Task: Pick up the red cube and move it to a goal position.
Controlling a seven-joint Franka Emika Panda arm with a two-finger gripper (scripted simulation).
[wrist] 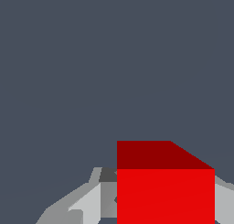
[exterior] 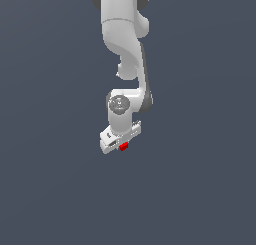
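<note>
The red cube (exterior: 123, 146) is a tiny bright red block that peeks out just below the white gripper (exterior: 121, 143) in the exterior view. In the wrist view the red cube (wrist: 165, 193) fills the space between the grey fingers (wrist: 87, 205), which press on its two sides. The gripper is shut on the cube. The white arm hangs down from the top of the exterior view, with the hand pointing down. Most of the cube shows below the hand in the exterior view.
A plain dark grey-blue surface (exterior: 200, 189) fills the background in both views. No other objects or edges show.
</note>
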